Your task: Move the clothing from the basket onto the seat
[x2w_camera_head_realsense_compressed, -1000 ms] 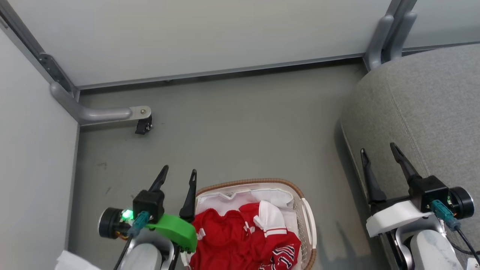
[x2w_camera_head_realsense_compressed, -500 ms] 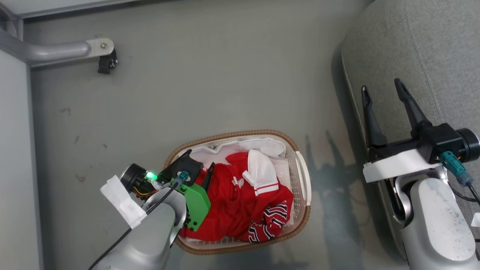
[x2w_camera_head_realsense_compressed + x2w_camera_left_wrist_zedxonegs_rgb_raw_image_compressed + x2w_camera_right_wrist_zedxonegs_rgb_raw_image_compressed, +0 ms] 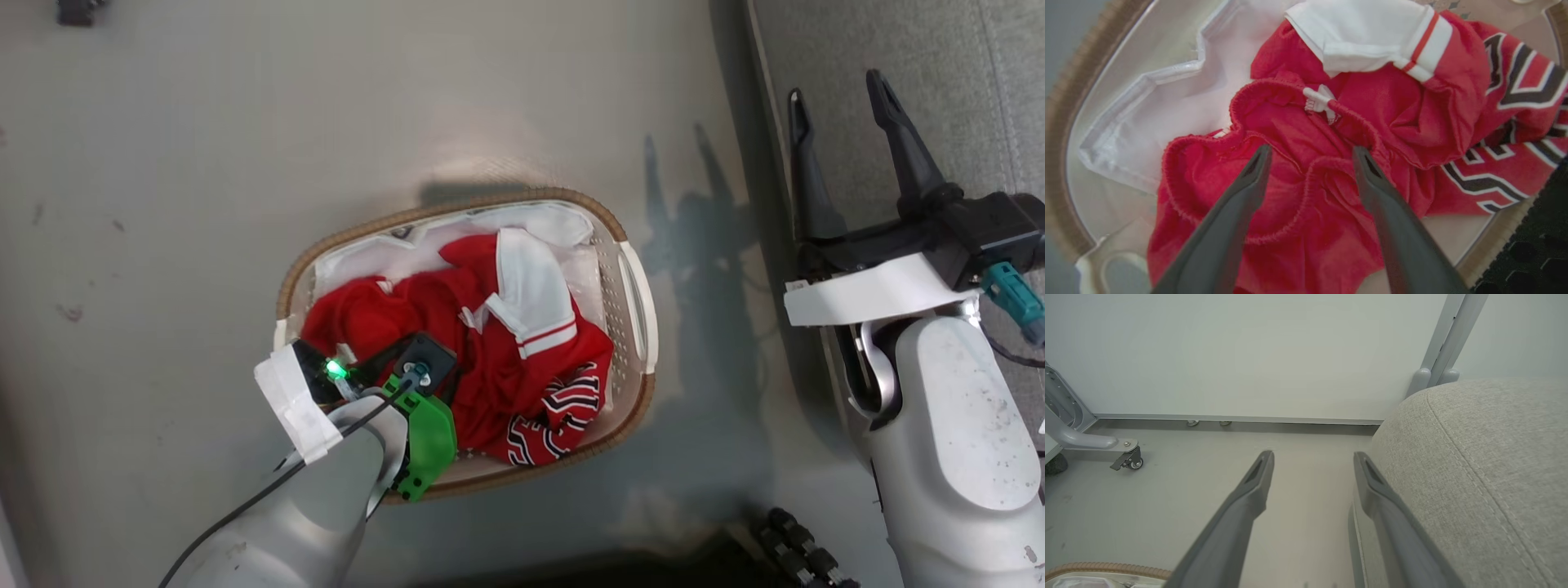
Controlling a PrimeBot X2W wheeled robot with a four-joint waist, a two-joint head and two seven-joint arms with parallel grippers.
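Observation:
The basket [image 3: 635,286] stands on the floor, holding the clothing [image 3: 408,306]: crumpled red garments with a white banded panel and striped trim. My left arm [image 3: 343,465] reaches over the basket's near left side, its wrist pointing down. In the left wrist view my left gripper [image 3: 1312,151] is open, both fingertips just above a gathered red waistband [image 3: 1274,134], with nothing held. The white liner [image 3: 1167,102] shows beside the red fabric. My right gripper [image 3: 837,90] is open and empty, hovering over the left edge of the grey seat [image 3: 971,90].
A grey floor [image 3: 204,204] surrounds the basket. In the right wrist view a white wall panel [image 3: 1249,355] closes the far side, with a castor leg [image 3: 1126,457] at its left foot and a grey post [image 3: 1449,343] behind the seat [image 3: 1474,465]. A black ridged object [image 3: 804,551] lies near my base.
The head camera has tilted down, shifting the whole picture. My left gripper has gone from beside the basket to over it, pointing down at the red clothing. Both grippers stay open.

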